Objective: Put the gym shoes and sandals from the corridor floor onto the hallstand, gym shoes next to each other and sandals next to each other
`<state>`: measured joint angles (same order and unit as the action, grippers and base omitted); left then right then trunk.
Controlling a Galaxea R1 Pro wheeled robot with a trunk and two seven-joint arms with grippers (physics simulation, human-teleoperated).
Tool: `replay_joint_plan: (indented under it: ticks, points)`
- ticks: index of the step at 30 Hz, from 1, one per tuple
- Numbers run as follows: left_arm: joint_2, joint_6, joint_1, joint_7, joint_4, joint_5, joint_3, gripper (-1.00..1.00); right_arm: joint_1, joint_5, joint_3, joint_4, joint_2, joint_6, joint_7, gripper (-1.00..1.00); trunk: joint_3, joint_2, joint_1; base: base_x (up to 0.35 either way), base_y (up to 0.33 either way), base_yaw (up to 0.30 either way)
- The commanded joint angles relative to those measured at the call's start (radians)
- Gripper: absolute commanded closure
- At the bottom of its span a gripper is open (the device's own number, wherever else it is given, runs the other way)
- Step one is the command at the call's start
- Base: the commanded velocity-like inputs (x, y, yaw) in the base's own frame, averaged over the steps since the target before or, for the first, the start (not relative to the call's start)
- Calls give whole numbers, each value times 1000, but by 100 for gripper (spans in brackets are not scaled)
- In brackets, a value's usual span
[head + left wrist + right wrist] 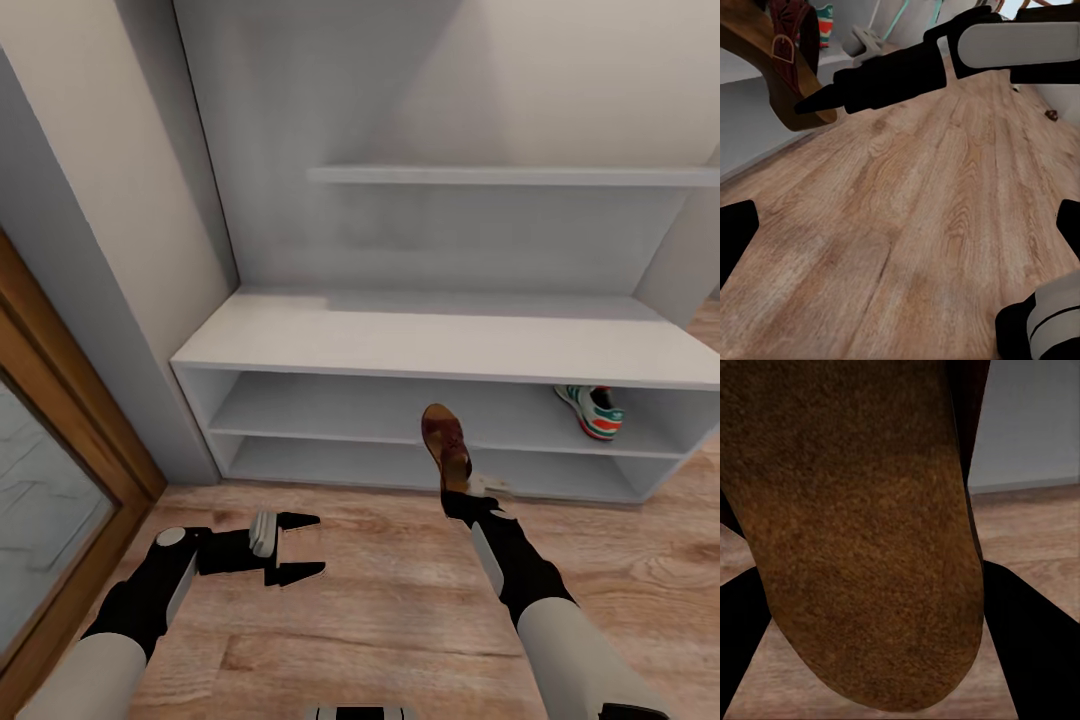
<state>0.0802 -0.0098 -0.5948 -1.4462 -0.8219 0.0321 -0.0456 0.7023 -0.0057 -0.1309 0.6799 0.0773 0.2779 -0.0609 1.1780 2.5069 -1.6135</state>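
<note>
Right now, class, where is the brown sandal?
In the head view the sandal is held off the floor in the right gripper, just right of centre, in front of the hallstand and its open shelves, left of the gym shoe.

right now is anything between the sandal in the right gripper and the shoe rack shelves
Nothing visible does. The right gripper holds the sandal upright, in front of the hallstand. The shelf behind it looks bare; the one gym shoe sits well off toward the shelf's right end.
</note>
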Motion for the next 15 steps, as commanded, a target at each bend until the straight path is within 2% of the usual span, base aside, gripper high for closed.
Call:
replay_joint_plan:
  ticks: [1,7,8,12,15]
  points:
    - [0,-1,0,-3,0,3,-2,-100,0,-1,-3,2,1,6,-1,100,1,0,0,291,148,0]
    - [-21,-1,0,-3,1,3,-2,-100,0,1,-1,4,2,6,-2,100,1,0,0,245,88,0]
    - [-36,-1,0,-3,1,4,1,-100,0,1,-1,3,2,6,-2,100,1,0,0,78,14,0]
    - [-68,-1,0,-2,2,4,24,-100,0,1,-1,3,2,6,-2,100,1,0,0,46,6,0]
    - [-80,-1,0,-2,3,4,34,-100,0,1,-2,3,2,6,-2,100,1,0,0,155,2,0]
